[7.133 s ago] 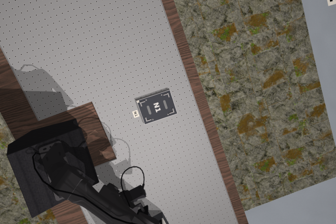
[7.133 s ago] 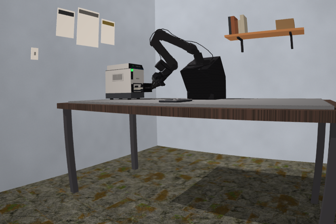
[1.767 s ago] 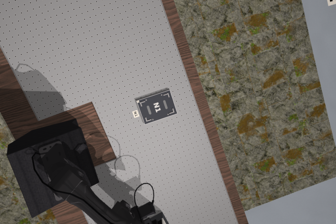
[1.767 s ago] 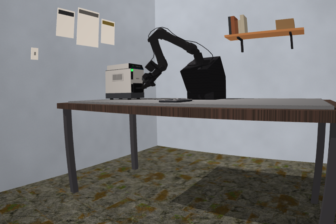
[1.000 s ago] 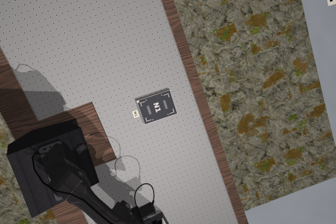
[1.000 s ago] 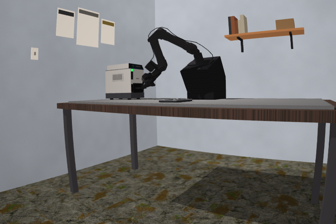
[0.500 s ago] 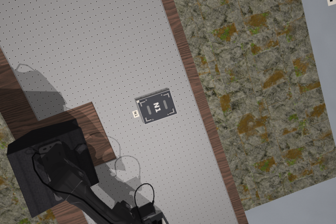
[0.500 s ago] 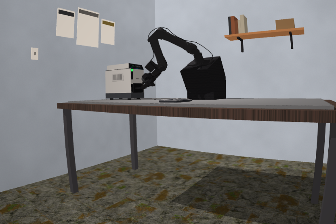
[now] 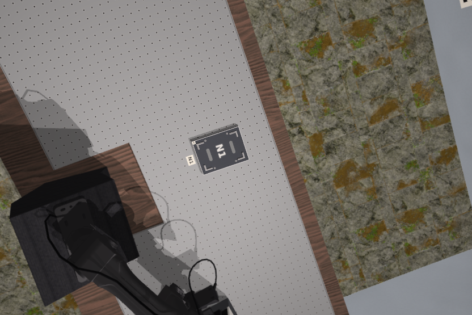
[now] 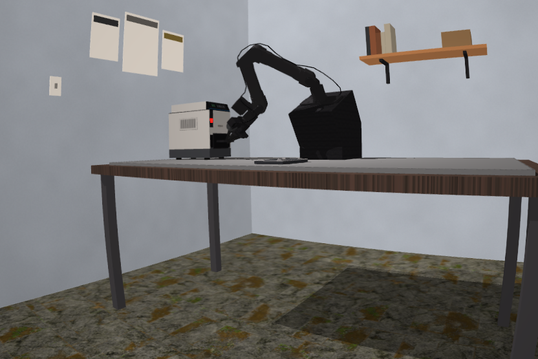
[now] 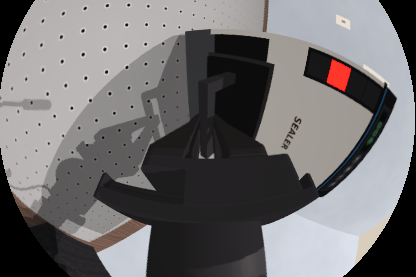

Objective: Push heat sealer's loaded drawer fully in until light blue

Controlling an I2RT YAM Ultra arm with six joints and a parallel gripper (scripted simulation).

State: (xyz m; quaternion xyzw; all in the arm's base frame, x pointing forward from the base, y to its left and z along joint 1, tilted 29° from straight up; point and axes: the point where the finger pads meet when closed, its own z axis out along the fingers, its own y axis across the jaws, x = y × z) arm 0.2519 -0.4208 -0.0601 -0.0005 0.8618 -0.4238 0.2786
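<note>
The heat sealer (image 10: 197, 130) is a beige box at the left end of the table; its front also fills the wrist view (image 11: 294, 113). Its light is red (image 10: 211, 120), and shows as a red square in the wrist view (image 11: 339, 75). My gripper (image 10: 229, 135) is at the sealer's front, shut on the dark drawer handle (image 11: 214, 92), which stands out from the dark drawer front (image 11: 236, 80). In the wrist view the fingers meet around that handle. The plate, seal sheet and frame are hidden inside the sealer.
A dark flat nest marked N1 (image 9: 219, 149) lies on the perforated mat; it shows low on the table in the side view (image 10: 280, 160). My arm's black base block (image 10: 326, 125) stands behind it. The table edge (image 9: 274, 121) runs along the right.
</note>
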